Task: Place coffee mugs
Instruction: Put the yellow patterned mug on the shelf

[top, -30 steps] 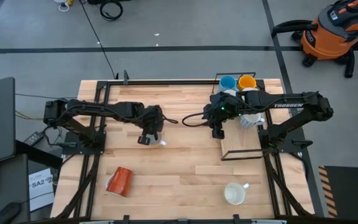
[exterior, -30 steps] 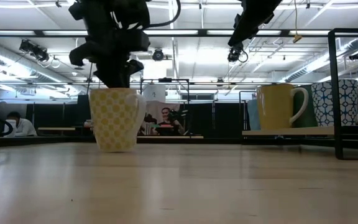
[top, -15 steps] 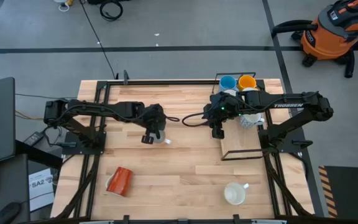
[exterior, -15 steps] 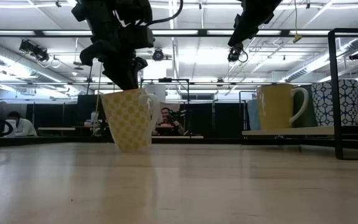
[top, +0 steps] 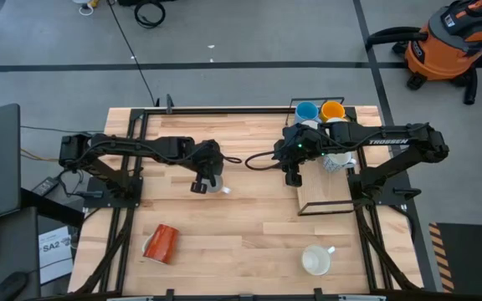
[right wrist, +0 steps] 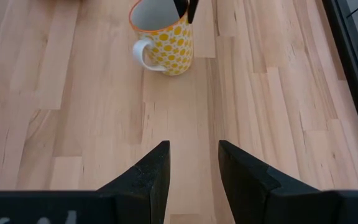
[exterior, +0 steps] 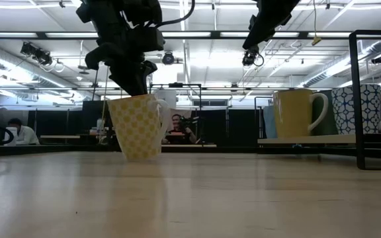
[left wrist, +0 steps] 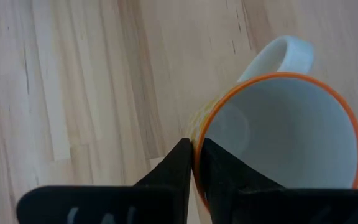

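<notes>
Now left gripper (top: 207, 178) pinches the yellow-dotted mug (exterior: 137, 125) by its rim mid-table, tilted since a second ago, probably lifting off toward the rack (top: 325, 196); right gripper (right wrist: 192, 168) waits open.

Two black jointed arms, the right arm (top: 392, 144) lettered "TROSSEN" in white.

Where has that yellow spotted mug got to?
The yellow spotted mug is near the table's middle, slightly left in the high view, tilted, with the left gripper pinching its rim. The right gripper waits open nearby.
</notes>
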`<state>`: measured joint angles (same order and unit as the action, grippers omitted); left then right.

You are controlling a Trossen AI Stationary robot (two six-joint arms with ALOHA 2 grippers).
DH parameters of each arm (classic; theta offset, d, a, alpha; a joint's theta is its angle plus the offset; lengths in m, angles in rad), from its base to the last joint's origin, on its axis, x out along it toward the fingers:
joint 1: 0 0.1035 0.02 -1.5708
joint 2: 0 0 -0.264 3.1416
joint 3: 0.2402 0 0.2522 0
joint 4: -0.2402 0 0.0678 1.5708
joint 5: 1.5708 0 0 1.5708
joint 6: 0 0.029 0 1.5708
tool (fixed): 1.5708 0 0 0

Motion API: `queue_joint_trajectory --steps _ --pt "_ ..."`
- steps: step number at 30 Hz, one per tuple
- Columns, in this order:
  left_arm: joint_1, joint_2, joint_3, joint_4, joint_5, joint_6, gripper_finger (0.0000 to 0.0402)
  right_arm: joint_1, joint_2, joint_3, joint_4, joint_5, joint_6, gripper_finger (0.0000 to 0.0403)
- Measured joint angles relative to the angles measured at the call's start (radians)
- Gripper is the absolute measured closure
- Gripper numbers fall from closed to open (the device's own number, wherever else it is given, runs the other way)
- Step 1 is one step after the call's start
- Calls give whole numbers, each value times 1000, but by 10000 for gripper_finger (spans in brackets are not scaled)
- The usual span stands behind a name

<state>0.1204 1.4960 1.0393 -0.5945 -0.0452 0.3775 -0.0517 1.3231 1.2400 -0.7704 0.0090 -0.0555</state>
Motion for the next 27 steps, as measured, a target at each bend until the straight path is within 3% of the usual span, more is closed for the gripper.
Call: queue_joint_trajectory --steps 27 --pt "0 6 0 87 -3 3 362 0 0 0 0 0 0 262"
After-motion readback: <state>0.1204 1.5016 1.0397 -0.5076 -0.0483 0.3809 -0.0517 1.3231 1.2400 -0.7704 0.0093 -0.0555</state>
